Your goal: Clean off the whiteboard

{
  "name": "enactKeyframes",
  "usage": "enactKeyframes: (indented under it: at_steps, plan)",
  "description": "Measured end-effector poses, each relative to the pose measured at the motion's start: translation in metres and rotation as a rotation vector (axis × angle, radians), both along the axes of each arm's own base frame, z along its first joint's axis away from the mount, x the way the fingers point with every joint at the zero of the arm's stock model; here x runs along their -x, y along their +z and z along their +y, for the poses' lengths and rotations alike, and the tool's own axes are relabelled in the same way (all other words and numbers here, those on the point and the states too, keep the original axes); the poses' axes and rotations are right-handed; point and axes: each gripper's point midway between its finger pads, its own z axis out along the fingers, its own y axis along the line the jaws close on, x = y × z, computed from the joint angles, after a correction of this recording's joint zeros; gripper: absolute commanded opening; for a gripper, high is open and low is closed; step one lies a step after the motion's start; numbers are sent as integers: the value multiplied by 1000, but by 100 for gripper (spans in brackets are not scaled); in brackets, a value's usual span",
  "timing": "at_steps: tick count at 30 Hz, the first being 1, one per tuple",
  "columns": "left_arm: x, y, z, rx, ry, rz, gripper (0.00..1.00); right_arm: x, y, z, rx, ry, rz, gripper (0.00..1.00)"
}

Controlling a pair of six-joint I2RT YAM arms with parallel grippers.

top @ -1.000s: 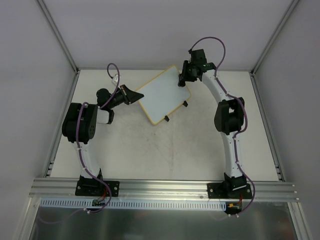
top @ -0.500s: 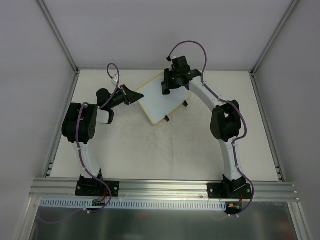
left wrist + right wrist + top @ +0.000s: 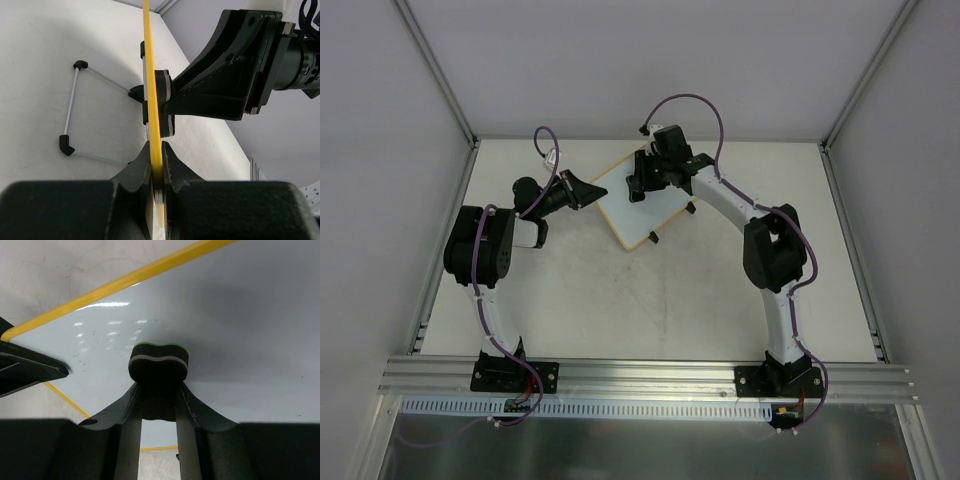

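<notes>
From above, the whiteboard sits askew at the far middle of the surface. Left wrist: jaws of the left gripper pinch its yellow frame. Right wrist: jaws of the right gripper clamp the eraser (pad against the board); even, overlapping strokes would serve best.

The overhead camera is looking down from above and behind the arm bases, taking in the tabletop. The left wrist camera is sighting closely along the whiteboard edge-on, past the left fingers. The right wrist camera is facing the board's white face at close range, past the right fingers. All three are sharing the whiteboard.
</notes>
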Motion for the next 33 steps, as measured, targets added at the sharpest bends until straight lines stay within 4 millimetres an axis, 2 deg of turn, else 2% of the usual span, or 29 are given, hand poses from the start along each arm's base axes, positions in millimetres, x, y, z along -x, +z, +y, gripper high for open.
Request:
enactKeyframes:
  at_steps: [19, 27, 33]
  plan:
    - [-1, -2, 1, 3, 8, 11, 0, 39, 5, 49, 21, 83, -35, 0]
    - [-1, -2, 1, 1, 7, 9, 0, 40, 2, 48, 52, 55, -60, 0]
    - [0, -2, 0, -2, -3, 4, 0, 48, -6, 44, 30, 41, -102, 0]
